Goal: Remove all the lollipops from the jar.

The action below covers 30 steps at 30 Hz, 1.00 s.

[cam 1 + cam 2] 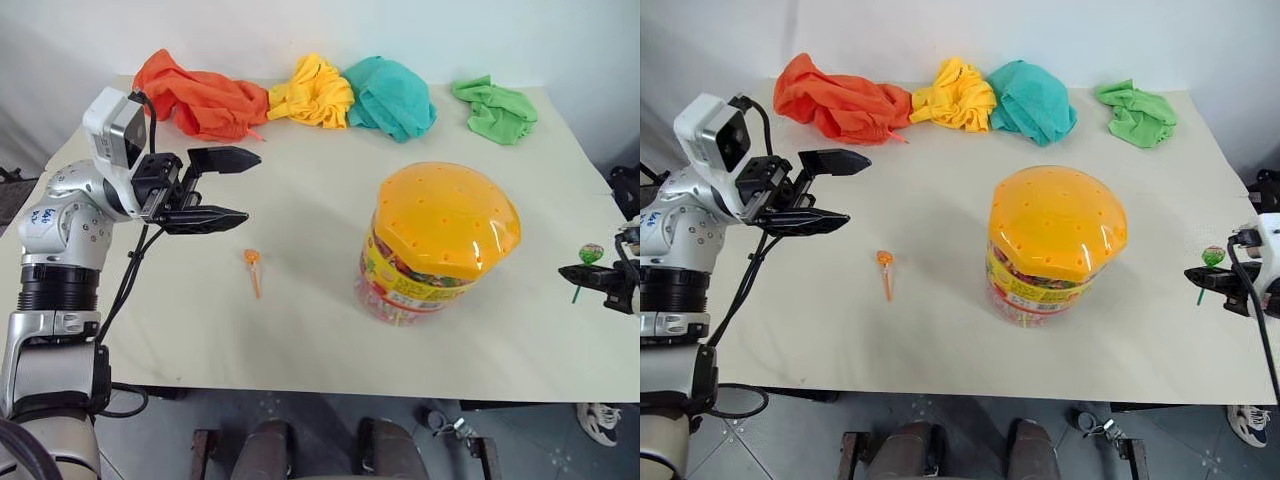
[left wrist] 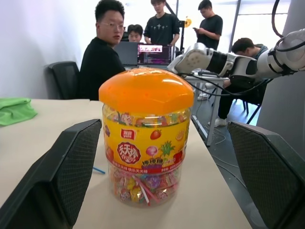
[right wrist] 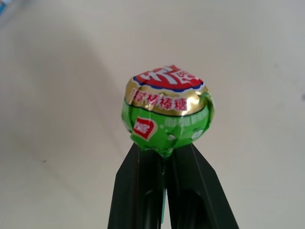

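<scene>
Cream table [image 1: 300, 340] against a white wall [image 1: 300, 30] — people at desks beyond.

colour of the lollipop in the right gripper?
Green lollipop, wrapper topped red and gold; clearest in right wrist view.

Green lollipop [image 3: 166, 117] between end effector [image 3: 164, 160] fingers

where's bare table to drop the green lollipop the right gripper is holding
Bare tabletop lies right of the jar, under the right gripper holding the green lollipop. Another wide patch sits between the jar and the orange lollipop. The far edge is crowded with cloths.
</scene>
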Each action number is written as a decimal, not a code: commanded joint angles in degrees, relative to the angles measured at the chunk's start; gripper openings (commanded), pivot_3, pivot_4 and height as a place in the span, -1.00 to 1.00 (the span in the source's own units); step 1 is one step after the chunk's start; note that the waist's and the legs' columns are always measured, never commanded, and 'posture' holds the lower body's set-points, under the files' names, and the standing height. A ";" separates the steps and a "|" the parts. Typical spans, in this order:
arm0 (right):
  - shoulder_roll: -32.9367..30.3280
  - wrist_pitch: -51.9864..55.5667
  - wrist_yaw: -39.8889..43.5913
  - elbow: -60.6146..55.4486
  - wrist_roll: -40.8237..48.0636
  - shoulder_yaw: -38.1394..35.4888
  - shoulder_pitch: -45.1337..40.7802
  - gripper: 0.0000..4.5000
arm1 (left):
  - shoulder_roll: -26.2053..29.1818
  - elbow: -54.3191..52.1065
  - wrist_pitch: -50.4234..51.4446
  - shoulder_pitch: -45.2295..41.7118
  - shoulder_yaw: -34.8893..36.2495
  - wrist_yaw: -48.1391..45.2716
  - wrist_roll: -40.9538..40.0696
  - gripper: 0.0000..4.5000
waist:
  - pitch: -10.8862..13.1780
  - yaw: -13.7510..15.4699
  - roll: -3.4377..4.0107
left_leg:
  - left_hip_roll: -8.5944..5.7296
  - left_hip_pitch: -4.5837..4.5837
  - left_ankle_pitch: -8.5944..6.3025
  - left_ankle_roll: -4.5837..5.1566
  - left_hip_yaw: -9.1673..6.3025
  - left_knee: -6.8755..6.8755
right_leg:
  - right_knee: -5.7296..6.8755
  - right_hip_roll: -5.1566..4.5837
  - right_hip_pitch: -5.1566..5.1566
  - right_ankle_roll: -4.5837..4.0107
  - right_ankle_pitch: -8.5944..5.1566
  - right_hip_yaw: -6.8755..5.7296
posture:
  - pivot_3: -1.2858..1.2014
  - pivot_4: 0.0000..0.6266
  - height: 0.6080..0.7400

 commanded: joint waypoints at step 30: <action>3.55 -18.48 21.81 -21.28 -3.48 -18.42 9.72 0.98 | 5.67 -5.16 2.21 5.14 -0.53 6.10 16.80 1.00 | 0.10 0.48 0.16 | -0.01 0.00 -0.01 -0.01 0.01 -0.02 | 0.01 0.00 0.00 0.01 0.01 -0.02 | 0.03 -0.52 1.00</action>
